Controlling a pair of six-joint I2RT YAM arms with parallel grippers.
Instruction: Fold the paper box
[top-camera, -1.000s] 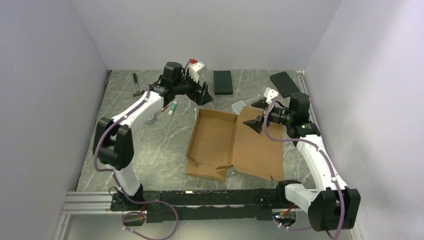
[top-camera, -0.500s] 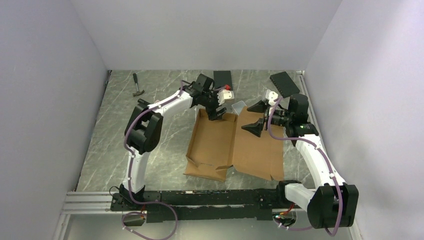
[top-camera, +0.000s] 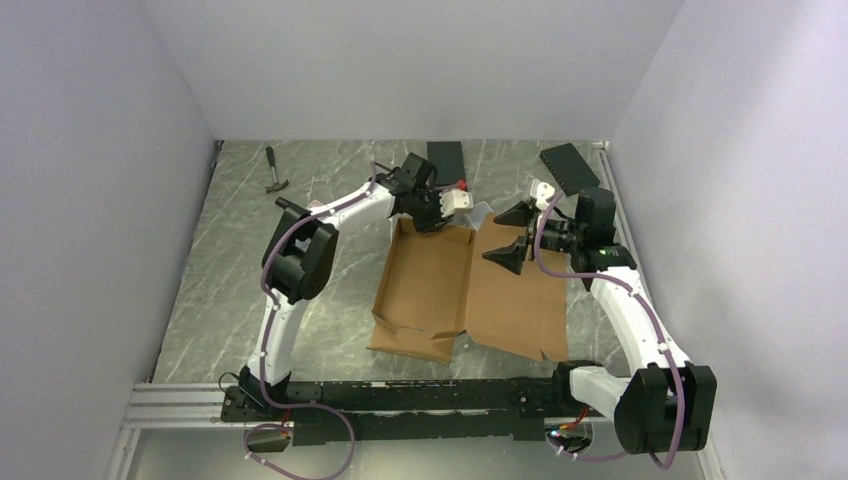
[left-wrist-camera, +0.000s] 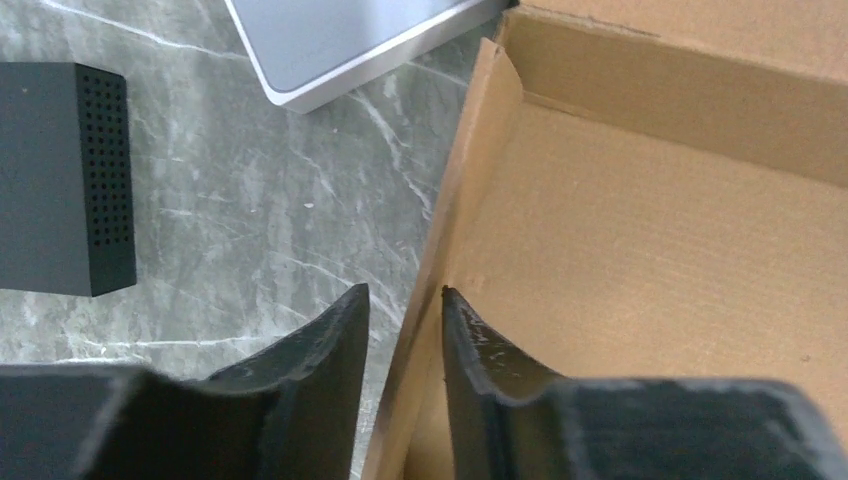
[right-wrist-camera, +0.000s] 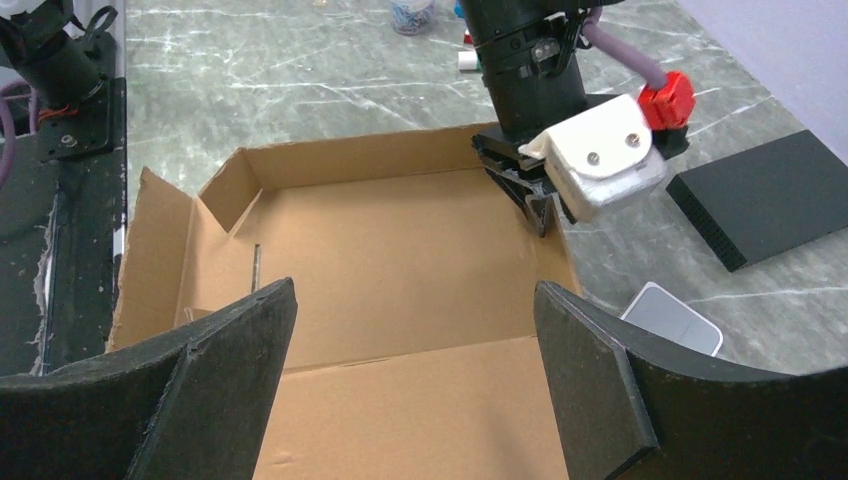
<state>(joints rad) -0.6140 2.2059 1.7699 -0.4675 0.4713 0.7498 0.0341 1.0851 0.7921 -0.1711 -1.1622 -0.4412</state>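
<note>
On the veined marble table (left-wrist-camera: 250, 230), a matte black slab (left-wrist-camera: 60, 180) shows its perforated edge in the left wrist view. The left gripper (left-wrist-camera: 405, 295) has narrowly parted fingers (left-wrist-camera: 330, 350) straddling the far wall of the corrugated paper box (top-camera: 430, 290), which lies mid-table. The right gripper (right-wrist-camera: 415, 290) hovers wide open over the box's flat lid.

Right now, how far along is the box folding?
Done: on the paper box the tray walls stand partly raised. In hand: the left gripper straddles the far wall, grip unclear; the right gripper hovers open over the flat lid panel. Left: squaring the walls and closing the lid.
</note>
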